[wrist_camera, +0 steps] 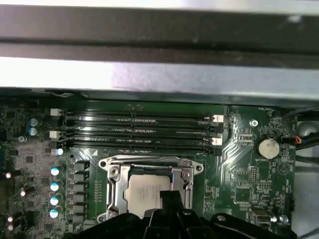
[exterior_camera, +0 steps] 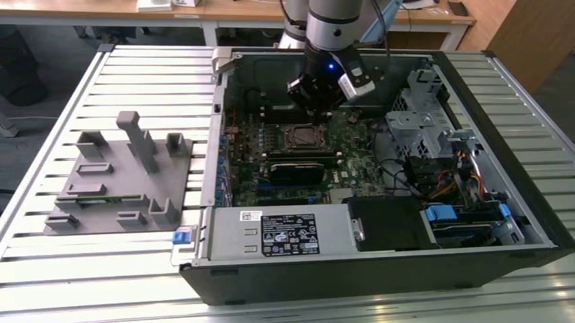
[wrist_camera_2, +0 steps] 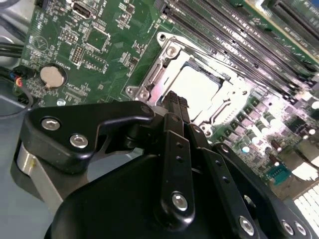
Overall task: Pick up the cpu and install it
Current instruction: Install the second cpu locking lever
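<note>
The arm stands over the open computer case (exterior_camera: 503, 222), and its gripper (wrist_camera_2: 175, 102) hangs just above the motherboard (wrist_camera_2: 99, 45). The two black fingers (wrist_camera_2: 172, 107) are pressed together and carry nothing. The cpu (wrist_camera: 144, 191) already sits in its socket (wrist_camera: 115, 186), inside the metal frame (its silver top shines in both wrist views), directly under the fingertips. Beside the socket run the long memory slots (wrist_camera: 139, 129). On the exterior view's left, the grey fixture (exterior_camera: 117, 182) lies on the slatted table (exterior_camera: 54, 282).
</note>
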`<action>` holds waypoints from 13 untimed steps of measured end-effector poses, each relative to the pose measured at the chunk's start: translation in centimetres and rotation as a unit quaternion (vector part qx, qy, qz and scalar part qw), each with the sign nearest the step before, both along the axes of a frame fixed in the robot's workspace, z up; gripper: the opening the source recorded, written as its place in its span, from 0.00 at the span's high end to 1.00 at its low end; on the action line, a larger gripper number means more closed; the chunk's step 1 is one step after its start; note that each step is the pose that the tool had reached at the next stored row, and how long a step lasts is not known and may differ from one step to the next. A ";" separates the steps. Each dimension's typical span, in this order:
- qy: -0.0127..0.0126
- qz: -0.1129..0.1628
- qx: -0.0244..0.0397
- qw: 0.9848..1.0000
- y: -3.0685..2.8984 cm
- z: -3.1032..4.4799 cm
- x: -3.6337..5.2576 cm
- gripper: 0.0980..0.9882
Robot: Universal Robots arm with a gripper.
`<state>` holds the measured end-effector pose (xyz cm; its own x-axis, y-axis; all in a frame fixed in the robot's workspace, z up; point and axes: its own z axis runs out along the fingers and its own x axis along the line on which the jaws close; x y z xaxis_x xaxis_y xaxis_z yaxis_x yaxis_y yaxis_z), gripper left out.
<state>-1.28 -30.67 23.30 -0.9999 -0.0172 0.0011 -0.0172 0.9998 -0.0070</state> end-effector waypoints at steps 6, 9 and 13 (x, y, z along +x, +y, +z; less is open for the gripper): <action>0.000 0.000 0.000 1.000 -0.28 0.77 0.00 0.97; 0.000 0.000 0.000 1.000 -0.96 0.77 0.00 0.97; 0.001 0.000 0.000 1.000 -1.92 0.77 0.00 0.97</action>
<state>-1.28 -32.59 24.07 -0.9998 -0.0173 0.0036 -0.0173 0.9998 -0.0069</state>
